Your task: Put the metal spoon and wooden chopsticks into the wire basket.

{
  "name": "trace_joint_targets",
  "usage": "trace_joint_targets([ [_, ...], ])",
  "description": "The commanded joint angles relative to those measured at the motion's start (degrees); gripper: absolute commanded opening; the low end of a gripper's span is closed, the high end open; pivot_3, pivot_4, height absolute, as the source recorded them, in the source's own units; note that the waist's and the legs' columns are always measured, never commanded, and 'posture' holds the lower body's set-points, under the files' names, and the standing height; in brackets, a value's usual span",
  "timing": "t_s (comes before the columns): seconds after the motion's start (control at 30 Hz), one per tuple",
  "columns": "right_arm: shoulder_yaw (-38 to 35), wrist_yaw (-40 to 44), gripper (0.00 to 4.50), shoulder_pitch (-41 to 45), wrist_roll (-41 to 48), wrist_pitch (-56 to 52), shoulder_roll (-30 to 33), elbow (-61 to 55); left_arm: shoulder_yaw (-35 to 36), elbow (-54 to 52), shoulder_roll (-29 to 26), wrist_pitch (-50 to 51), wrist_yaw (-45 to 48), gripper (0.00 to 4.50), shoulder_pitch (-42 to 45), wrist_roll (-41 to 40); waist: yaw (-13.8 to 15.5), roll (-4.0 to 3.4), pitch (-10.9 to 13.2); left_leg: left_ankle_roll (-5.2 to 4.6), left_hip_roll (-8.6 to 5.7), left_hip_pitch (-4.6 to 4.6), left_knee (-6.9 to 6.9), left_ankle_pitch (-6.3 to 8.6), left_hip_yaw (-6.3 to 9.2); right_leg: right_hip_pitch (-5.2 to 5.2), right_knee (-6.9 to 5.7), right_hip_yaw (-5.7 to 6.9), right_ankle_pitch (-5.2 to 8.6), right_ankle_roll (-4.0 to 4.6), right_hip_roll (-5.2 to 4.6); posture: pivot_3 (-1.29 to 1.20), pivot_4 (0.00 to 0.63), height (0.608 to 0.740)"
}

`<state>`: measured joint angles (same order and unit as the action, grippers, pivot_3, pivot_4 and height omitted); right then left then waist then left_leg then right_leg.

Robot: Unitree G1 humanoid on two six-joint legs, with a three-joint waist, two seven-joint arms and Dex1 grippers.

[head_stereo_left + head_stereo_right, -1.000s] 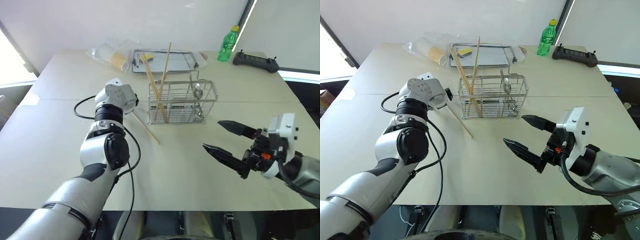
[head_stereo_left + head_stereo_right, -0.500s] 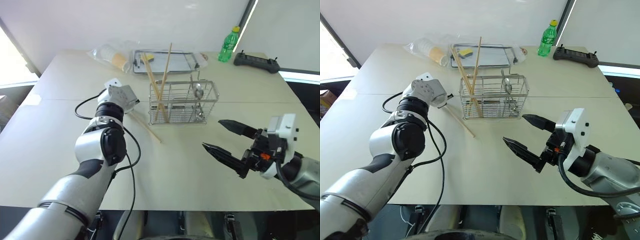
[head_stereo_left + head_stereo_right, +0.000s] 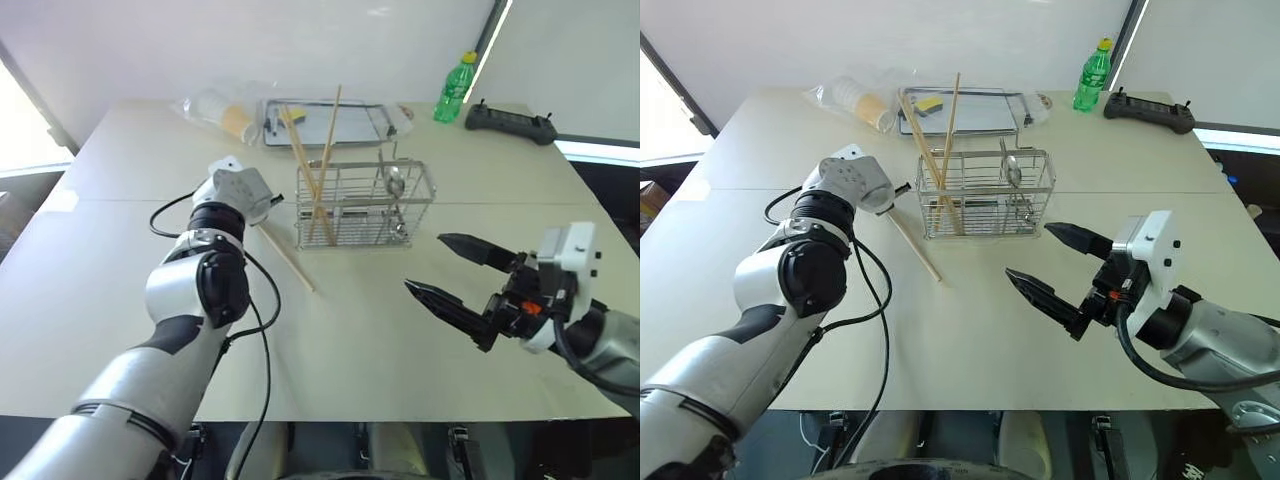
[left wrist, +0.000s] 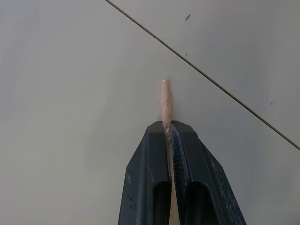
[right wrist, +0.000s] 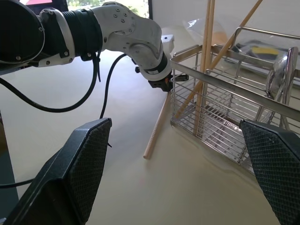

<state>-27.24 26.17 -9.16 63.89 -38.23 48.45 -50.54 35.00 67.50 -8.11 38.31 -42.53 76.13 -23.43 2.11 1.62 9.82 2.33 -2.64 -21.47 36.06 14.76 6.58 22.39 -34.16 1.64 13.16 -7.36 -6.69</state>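
The spoon [image 3: 1012, 172] and three chopsticks [image 3: 940, 150] already stand in the basket [image 3: 985, 195]. The left tool [image 4: 168, 129] pinches the last chopstick [image 3: 913, 247] lying on the tabletop [image 3: 970, 340] beside it. The right tool [image 3: 1050, 262] hovers wide, empty.

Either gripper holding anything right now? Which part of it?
The left gripper is shut on a wooden chopstick lying on the table, pinching it close to one end; a short tip sticks out past the fingers. The right gripper is open and empty.
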Motion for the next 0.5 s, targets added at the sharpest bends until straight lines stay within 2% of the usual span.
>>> trace_joint_targets([
  [0.03,-1.8,0.6,4.50,0.0,1.1,0.7,1.1,-0.6,0.3,-1.7,-5.8,-2.0,0.5,0.05,0.6,0.0,-0.2,0.01,0.0,0.00,0.02,0.00,-0.02,0.00,-0.01,0.03,-0.01,0.00,0.00,0.00,0.02,0.00,0.150,0.709],
  [0.17,-2.7,1.0,4.50,0.3,2.1,0.3,2.3,0.1,-4.4,-1.8,-14.1,-7.9,10.1,0.05,2.3,4.0,-0.2,0.01,0.0,0.02,0.06,-0.03,-0.10,-0.02,-0.03,0.15,-0.05,0.00,-0.03,0.06,0.07,0.00,0.150,0.709],
  [0.3,-2.9,1.2,4.50,0.8,2.6,0.2,3.1,1.1,-6.6,-2.3,-19.3,-22.6,26.6,0.05,6.5,5.1,0.8,0.15,0.1,0.03,0.02,-0.07,-0.05,-0.02,-0.01,0.06,0.01,0.01,-0.13,0.22,0.01,0.00,0.150,0.709],
  [0.33,-2.8,1.2,4.50,0.8,2.7,0.2,3.2,1.2,-6.9,-2.2,-19.6,-24.9,29.6,0.05,7.3,5.1,1.0,0.24,0.1,0.04,0.02,-0.10,-0.02,-0.02,0.01,0.07,0.04,0.03,-0.14,0.23,0.00,0.00,0.150,0.709],
  [0.4,-2.7,1.2,4.50,1.1,3.0,0.1,3.4,1.4,-9.9,-7.5,-18.3,-30.8,46.9,0.05,10.0,3.9,1.7,0.28,0.1,0.04,0.01,-0.17,0.04,-0.02,0.01,0.06,0.13,0.05,-0.15,0.24,-0.04,0.00,0.150,0.709],
  [0.43,-2.5,0.9,4.50,1.5,3.4,0.0,3.5,1.5,-10.8,-11.0,-17.3,-31.0,55.1,0.05,10.6,1.9,1.8,0.29,0.1,0.04,-0.01,-0.23,0.05,-0.02,0.02,0.05,0.16,0.07,-0.15,0.24,-0.08,0.00,0.150,0.709],
  [0.5,-2.1,0.5,4.50,2.1,3.9,-0.2,3.6,1.6,-11.1,-18.3,-15.4,-26.1,65.6,0.05,10.3,-3.5,1.8,0.28,0.1,0.04,-0.04,-0.37,0.07,-0.02,0.03,0.08,0.27,0.08,-0.16,0.26,-0.11,0.00,0.150,0.709],
])
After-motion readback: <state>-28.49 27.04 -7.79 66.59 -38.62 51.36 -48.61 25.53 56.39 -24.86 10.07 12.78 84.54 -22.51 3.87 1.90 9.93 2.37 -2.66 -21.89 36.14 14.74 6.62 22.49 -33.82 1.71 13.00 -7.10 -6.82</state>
